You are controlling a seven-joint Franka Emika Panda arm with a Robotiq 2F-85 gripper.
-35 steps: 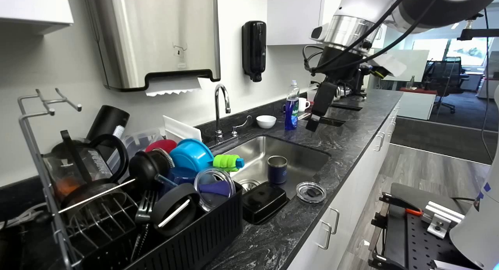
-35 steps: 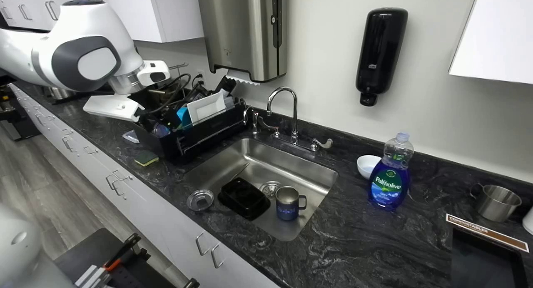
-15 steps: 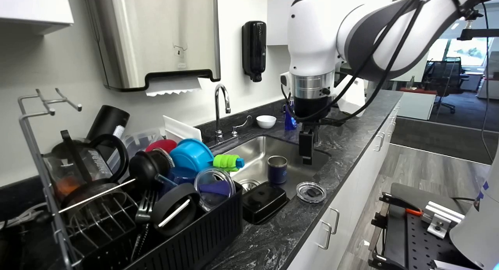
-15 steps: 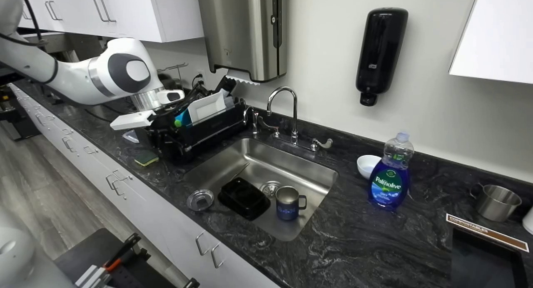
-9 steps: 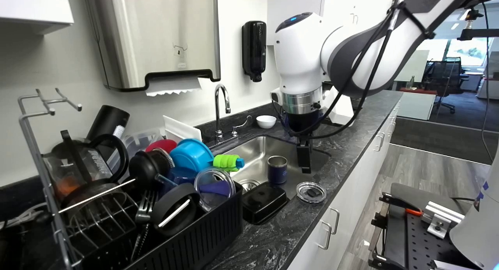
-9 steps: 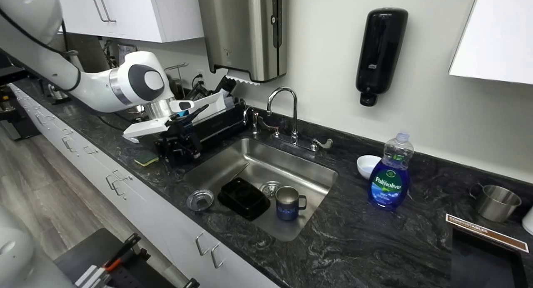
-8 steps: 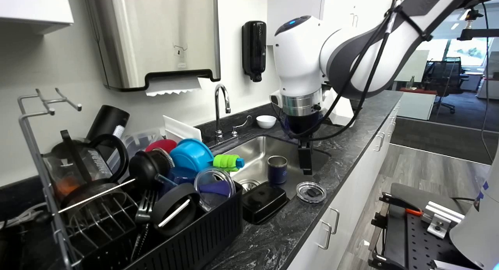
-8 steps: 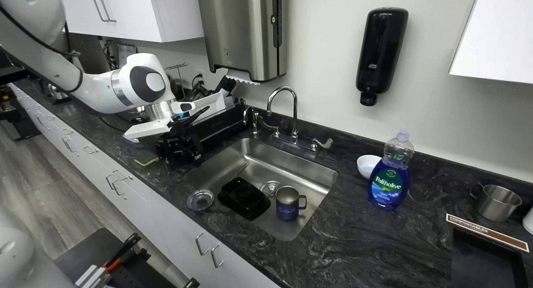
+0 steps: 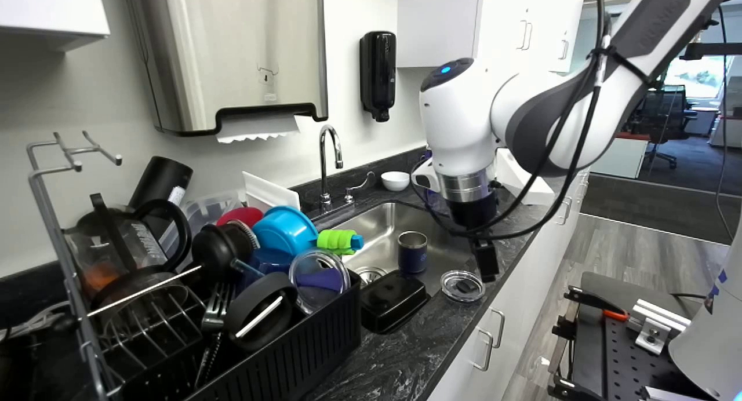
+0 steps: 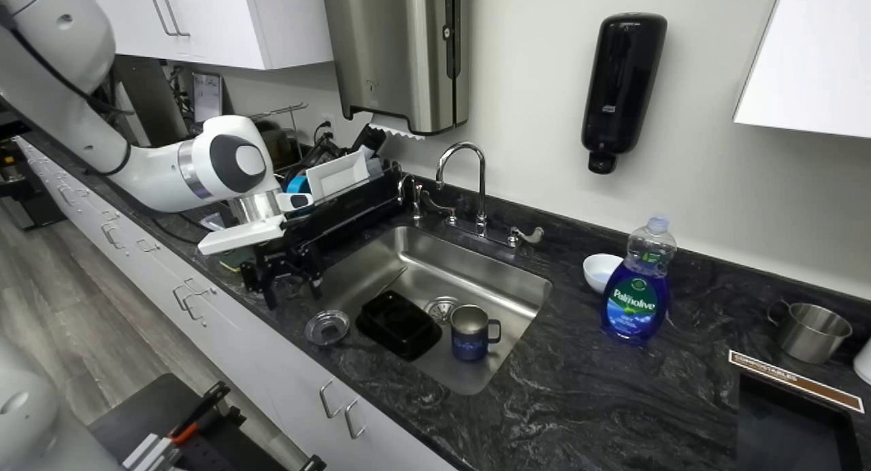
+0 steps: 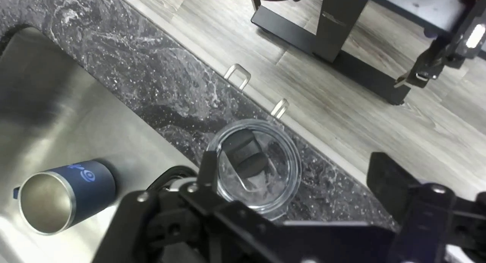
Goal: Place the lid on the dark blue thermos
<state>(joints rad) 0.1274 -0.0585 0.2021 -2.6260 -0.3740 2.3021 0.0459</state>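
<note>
Wrist view: the lid [image 11: 258,167] is shown on the surface [image 11: 163,78], near the end effector [image 11: 295,168], which is spread wide, unladen and newly lowered toward it; a grasp is seemingly being lined up, with the thermos [image 11: 89,190] left uncapped in the sink [image 11: 121,135].

The dark bench [image 10: 585,403] carries directly the lid [image 11: 254,164], a dish rack [image 9: 307,343], a white bowl [image 9: 396,182], a Palmolive bottle [image 10: 636,294] and also a steel cup [image 10: 808,337]

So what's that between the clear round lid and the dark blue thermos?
A shiny black container lies between the lid and the dark blue thermos, in an exterior view.
</note>
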